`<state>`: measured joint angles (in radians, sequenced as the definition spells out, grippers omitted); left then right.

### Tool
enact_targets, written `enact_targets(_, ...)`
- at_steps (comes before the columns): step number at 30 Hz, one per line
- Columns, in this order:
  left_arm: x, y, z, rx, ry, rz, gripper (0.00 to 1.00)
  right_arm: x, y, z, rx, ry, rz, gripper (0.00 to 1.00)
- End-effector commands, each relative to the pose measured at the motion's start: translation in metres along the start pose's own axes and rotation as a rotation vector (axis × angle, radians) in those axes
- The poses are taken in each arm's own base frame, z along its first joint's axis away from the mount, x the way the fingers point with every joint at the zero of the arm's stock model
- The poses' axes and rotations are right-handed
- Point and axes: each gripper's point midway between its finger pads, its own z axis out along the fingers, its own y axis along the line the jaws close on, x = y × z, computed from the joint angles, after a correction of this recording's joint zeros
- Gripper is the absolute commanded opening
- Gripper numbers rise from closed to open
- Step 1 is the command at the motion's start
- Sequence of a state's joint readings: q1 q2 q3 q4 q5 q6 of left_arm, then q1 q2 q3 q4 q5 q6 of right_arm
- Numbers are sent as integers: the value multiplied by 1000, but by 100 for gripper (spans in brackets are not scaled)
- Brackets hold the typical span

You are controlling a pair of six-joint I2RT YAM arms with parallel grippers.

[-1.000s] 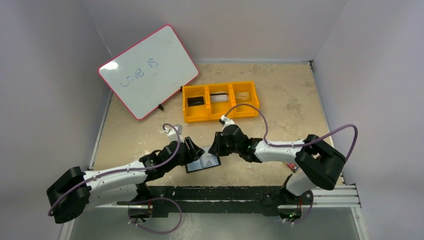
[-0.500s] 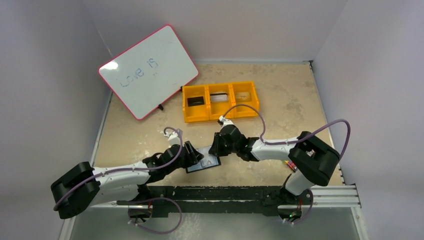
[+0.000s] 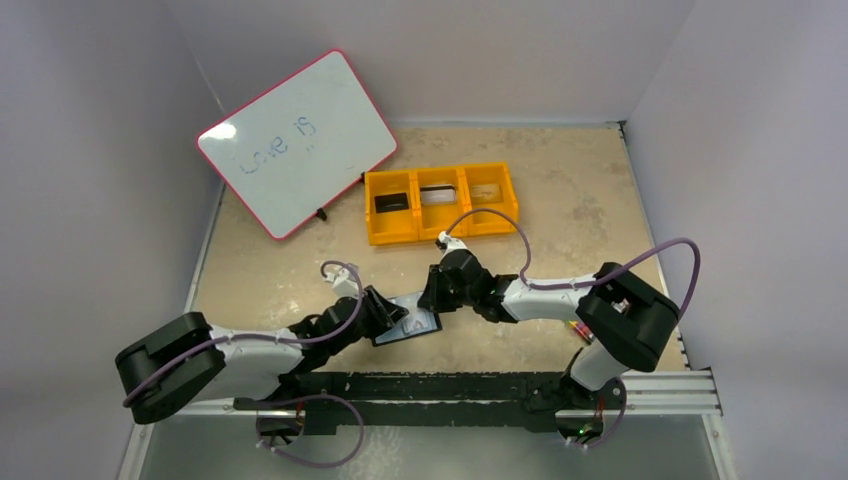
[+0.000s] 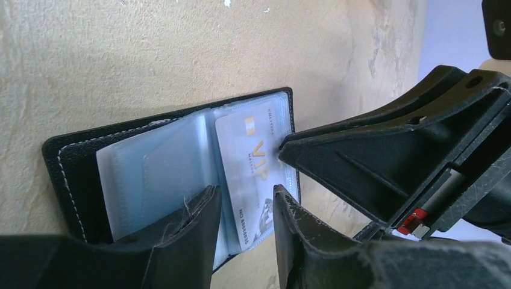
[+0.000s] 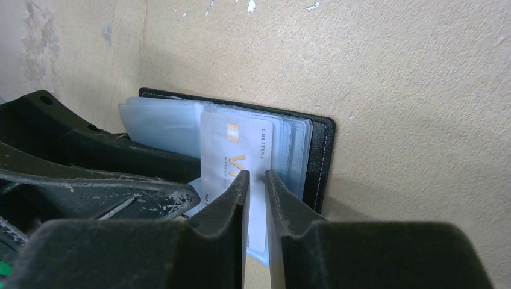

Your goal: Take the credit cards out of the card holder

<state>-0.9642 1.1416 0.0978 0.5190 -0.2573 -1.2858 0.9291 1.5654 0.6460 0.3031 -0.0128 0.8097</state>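
Close to the table's (image 3: 560,180) near edge, midway along, the holder (image 4: 60,162) is lying open and flat. The left gripper (image 4: 245,194), jaws apart, is standing over its sleeves. The right gripper (image 5: 256,176) is sitting nearer the pale card (image 5: 232,150). Its jaws are showing only a slit, with the card's long axis running straight ahead between them. Whether they are pinching it, I cannot tell.

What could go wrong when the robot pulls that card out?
The right gripper straddles just an edge of the pale card, so it might slip off. The card sits in a clear sleeve; pulling could drag the whole card holder along, since the left gripper doesn't look clamped on it.
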Motion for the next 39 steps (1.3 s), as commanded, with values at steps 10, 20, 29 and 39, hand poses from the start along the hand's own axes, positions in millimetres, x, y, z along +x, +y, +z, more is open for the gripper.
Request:
enact_targets(10, -7, 10, 6, -20, -62, -86, 14, 13, -19, 0, 59, 21, 20, 18)
enact_targets(20, -3, 21, 1, -45, -47, -55, 0, 18, -21, 0, 67, 40, 34, 18)
enact_targets(29, -10, 23, -7, -41, -75, -36, 0, 17, -18, 1, 58, 40, 40, 18)
enact_targets(39, -12, -7, -4, 69, -68, -107, 23, 11, -13, 5, 47, 27, 31, 18)
